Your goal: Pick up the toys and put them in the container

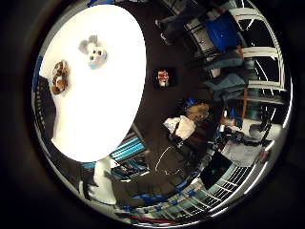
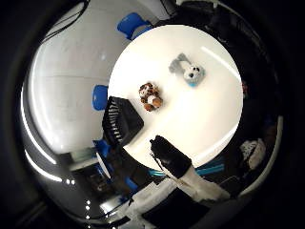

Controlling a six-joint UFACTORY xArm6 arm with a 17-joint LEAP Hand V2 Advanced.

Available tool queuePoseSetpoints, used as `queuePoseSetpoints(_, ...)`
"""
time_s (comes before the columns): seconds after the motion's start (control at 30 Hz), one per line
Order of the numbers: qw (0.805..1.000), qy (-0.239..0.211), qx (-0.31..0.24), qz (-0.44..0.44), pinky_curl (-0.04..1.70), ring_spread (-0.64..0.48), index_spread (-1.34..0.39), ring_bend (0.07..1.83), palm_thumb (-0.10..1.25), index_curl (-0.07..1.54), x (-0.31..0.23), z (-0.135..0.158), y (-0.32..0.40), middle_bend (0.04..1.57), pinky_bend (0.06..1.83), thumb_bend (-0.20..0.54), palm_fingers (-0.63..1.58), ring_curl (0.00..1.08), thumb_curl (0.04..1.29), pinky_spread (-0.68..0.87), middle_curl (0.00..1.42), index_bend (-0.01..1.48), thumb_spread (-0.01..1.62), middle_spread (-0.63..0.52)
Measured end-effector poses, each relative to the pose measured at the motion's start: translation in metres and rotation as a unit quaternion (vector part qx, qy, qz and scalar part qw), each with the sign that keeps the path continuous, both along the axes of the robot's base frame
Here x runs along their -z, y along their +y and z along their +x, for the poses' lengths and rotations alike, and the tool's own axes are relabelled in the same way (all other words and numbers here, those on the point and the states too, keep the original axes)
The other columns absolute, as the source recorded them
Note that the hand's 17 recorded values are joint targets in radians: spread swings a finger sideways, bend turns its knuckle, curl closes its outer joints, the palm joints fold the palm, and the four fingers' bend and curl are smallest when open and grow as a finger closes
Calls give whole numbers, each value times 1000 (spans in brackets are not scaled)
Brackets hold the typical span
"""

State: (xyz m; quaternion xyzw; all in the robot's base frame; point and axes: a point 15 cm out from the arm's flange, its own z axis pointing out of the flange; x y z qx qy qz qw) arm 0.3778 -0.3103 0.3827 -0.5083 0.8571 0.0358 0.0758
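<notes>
A round white table [image 2: 205, 119] lies far below my palm. On it a grey and white plush toy [image 2: 188, 70] lies beside a brown and orange striped plush toy [image 2: 150, 96], a short gap between them. A black slatted container [image 2: 121, 121] stands at the table's edge near the striped toy. My right hand [image 2: 171, 160] hangs high above the table, one black-tipped finger reaching out straight, holding nothing. Both toys also show in the other palm view, the grey one [image 1: 94, 53] and the striped one [image 1: 60, 76].
Blue chairs [image 2: 131, 23] stand round the table, one [image 2: 99, 97] close to the container. On the dark floor beside the table sits a small dark box with red items [image 1: 163, 78]. Further off are more chairs [image 1: 221, 31] and clutter.
</notes>
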Motion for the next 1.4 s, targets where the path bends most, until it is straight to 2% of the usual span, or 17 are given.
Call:
queuePoseSetpoints(0.33, 998, -28, 52, -8, 284, 268, -183, 304, 570, 270, 46, 68, -22, 201, 465, -16, 89, 245, 295, 470, 327, 148, 1199, 216)
queuePoseSetpoints(0.5, 998, -17, 59, 0, 293, 274, -154, 318, 576, 260, 76, 89, -15, 199, 478, -18, 73, 253, 305, 470, 327, 145, 1184, 232)
queuePoseSetpoints(0.73, 998, -28, 50, -10, 301, 275, -133, 349, 561, 249, 113, 129, -8, 211, 504, -21, 65, 259, 313, 476, 332, 145, 1174, 234)
queuePoseSetpoints(0.97, 999, -12, 39, -7, 306, 263, -132, 418, 555, 237, 153, 151, 10, 207, 543, -19, 75, 271, 317, 489, 331, 138, 1164, 233)
queuePoseSetpoints(1.4, 999, 28, 12, 7, 304, 286, -140, 413, 558, 245, 213, 165, 38, 225, 613, -20, 60, 256, 323, 511, 334, 145, 1157, 233)
